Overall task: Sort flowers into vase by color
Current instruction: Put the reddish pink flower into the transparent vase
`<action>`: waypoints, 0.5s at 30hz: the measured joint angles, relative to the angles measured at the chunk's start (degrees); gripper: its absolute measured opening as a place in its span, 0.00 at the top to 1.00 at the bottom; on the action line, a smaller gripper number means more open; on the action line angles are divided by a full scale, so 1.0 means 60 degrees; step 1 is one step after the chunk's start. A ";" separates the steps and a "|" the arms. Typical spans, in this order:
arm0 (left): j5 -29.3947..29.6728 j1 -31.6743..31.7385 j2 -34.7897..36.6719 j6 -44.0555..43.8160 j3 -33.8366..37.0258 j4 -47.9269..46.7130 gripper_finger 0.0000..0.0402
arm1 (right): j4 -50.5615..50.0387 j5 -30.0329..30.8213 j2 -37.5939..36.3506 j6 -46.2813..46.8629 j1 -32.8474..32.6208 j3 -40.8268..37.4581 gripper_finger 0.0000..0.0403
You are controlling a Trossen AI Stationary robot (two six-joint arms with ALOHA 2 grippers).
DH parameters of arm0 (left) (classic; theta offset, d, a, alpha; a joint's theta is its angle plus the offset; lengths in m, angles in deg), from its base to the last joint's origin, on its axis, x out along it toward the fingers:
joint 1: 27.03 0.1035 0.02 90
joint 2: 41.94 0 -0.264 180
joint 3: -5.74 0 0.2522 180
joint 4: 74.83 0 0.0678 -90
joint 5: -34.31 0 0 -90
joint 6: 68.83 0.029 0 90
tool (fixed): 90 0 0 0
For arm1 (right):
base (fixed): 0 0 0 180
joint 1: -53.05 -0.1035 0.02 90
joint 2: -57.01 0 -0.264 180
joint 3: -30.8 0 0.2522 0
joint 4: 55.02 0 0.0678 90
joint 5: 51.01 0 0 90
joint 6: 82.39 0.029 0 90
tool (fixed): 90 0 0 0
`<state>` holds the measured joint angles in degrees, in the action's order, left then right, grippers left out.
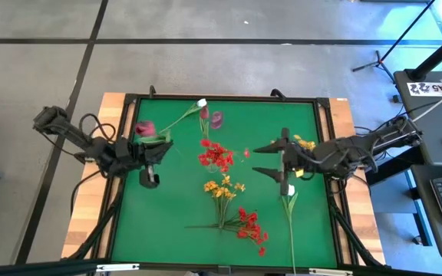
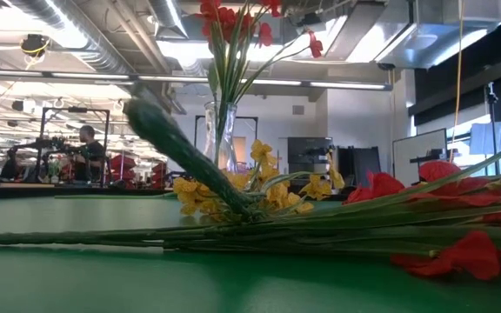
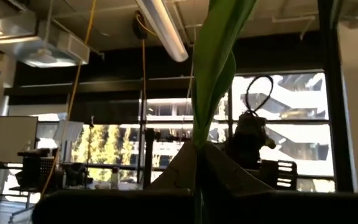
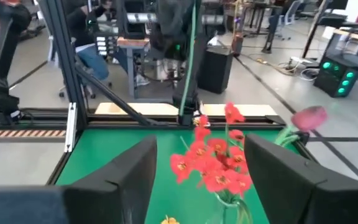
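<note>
A red spray (image 1: 216, 156) is seen upright in a clear vase (image 2: 218, 135) mid-table. A yellow-orange spray (image 1: 222, 189) and a second red spray (image 1: 250, 227) are laid flat nearer the front. A dark pink bud (image 1: 145, 128) is held up at the left; a white bud (image 1: 290, 190) lies at the right.

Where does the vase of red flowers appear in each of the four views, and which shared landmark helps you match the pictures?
High view: vase of red flowers near the middle of the green mat.
Low view: centre, behind the yellow spray, blooms reaching the top edge.
Left wrist view: not in it.
Right wrist view: straight ahead of the right gripper, close by.
Shared landmark: the green mat.
</note>
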<state>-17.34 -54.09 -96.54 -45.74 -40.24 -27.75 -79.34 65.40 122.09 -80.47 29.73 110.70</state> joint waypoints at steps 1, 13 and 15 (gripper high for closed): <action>-0.0100 0.0159 0.0040 -0.0048 0.0395 0.0513 1.00 | 0.0063 0.0106 -0.0183 0.0080 -0.0070 -0.0179 0.41; -0.1489 0.3287 -0.1060 -0.2164 0.1671 0.1407 1.00 | 0.3573 0.0419 -0.2045 0.0143 0.0033 -0.4012 0.42; -0.1867 0.3737 -0.1302 -0.2544 0.1662 0.1472 1.00 | 0.3814 0.0437 -0.2141 0.0140 0.0033 -0.4357 0.42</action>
<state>-28.54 -31.67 -104.35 -61.00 -30.26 -18.92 -56.46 68.02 109.25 -79.63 29.93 84.56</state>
